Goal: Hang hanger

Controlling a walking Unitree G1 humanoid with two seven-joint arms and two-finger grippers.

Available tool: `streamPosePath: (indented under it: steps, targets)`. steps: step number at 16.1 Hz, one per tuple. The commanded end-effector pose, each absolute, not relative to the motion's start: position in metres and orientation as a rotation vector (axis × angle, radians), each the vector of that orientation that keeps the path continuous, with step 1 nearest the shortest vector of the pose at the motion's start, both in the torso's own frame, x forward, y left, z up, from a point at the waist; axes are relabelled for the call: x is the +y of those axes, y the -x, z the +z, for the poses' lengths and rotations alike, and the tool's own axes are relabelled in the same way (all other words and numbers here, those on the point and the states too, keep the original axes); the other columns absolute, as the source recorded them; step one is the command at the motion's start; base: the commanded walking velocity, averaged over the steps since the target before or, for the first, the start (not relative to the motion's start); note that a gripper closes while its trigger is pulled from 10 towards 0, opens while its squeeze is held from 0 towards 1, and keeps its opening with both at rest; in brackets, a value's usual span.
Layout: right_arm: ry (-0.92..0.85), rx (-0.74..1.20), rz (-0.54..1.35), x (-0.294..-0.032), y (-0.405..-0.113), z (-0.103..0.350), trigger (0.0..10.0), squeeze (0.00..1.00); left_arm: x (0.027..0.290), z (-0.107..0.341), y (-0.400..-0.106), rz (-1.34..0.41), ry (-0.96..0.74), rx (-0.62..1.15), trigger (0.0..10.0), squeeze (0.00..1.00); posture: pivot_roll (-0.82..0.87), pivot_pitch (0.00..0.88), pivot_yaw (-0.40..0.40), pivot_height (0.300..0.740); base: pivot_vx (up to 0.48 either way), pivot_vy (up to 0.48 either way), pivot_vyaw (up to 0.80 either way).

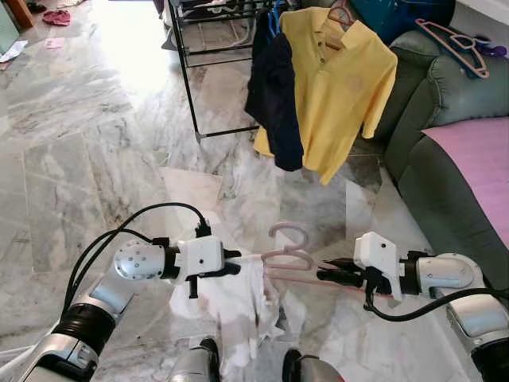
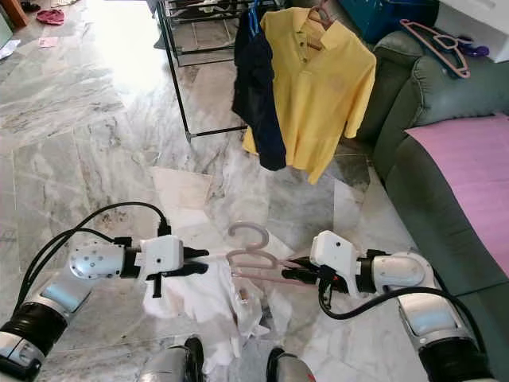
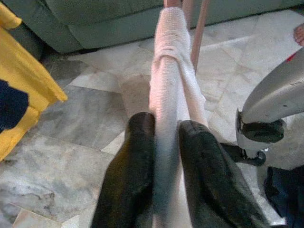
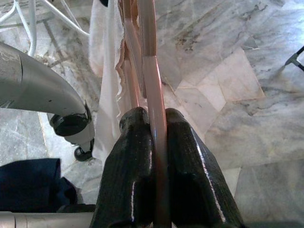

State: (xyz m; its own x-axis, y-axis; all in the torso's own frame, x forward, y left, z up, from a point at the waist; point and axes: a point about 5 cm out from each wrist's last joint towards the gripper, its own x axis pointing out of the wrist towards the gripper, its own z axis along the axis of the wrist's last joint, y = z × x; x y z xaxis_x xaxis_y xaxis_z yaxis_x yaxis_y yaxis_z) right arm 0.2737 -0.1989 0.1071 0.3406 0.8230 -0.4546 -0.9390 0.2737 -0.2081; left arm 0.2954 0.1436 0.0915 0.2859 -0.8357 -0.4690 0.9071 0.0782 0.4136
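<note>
From the head views, the pink hanger [image 1: 288, 256] with a white garment [image 1: 238, 302] hangs between both arms, well short of the yellow polo shirt [image 1: 338, 87] on the far rack [image 1: 191, 87]. In the left wrist view, the left pincer [image 3: 166, 142] pinches the cloth-covered hanger end. In the right wrist view, the right pincer [image 4: 156, 126] is pressed onto the bare pink bar.

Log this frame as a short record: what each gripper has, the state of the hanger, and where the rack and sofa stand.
left gripper: shut on white garment
right gripper: shut on pink hanger
hanger state: held level between both grippers, garment draped on its left end, not yet hung
rack: ahead, bearing yellow shirt and dark garment
sofa: right, spare hangers on top
</note>
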Motion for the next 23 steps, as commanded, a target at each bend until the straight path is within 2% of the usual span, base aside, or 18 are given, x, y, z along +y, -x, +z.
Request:
streamPosePath:
  steps: [1,7,8,9,10,11,12,23]
  targets:
    - [0.486,0.21,1.189,-0.197,-0.279,0.118,10.0,0.0,0.146,0.079,-0.288,-1.355,-0.738,0.19,10.0,1.0,-0.03,0.208,0.023,0.74,0.0,0.0,0.0]
    - [0.49,0.208,1.213,-0.193,-0.277,0.115,10.0,0.0,0.153,0.075,-0.292,-1.36,-0.875,0.233,10.0,1.0,-0.03,0.215,0.025,0.74,0.0,0.0,0.0]
    - [0.491,0.209,1.216,-0.193,-0.277,0.115,10.0,0.0,0.153,0.076,-0.294,-1.36,-0.876,0.245,10.0,0.9,-0.03,0.216,0.026,0.74,0.0,0.0,0.0]
    - [0.492,0.209,1.217,-0.193,-0.276,0.115,10.0,0.0,0.153,0.076,-0.295,-1.358,-0.887,0.239,10.0,0.43,-0.03,0.217,0.026,0.74,0.0,0.0,0.0]
    - [0.493,0.21,1.218,-0.193,-0.276,0.115,10.0,0.0,0.152,0.077,-0.296,-1.357,-0.894,0.233,10.0,0.0,-0.03,0.218,0.027,0.74,0.0,0.0,0.0]
    - [0.498,0.212,1.22,-0.192,-0.276,0.114,10.0,0.0,0.151,0.078,-0.297,-1.363,-0.893,0.233,4.1,0.0,-0.03,0.218,0.027,0.74,0.0,0.0,0.0]
    - [0.504,0.215,1.222,-0.192,-0.276,0.113,10.0,0.0,0.151,0.078,-0.297,-1.368,-0.885,0.237,0.0,0.0,-0.03,0.219,0.028,0.74,0.0,0.0,0.0]
    - [0.663,0.16,1.205,-0.18,-0.286,0.115,10.0,0.0,0.155,0.071,-0.297,-1.402,-0.911,0.348,0.0,0.0,-0.02,0.216,0.027,0.74,0.0,0.0,0.0]
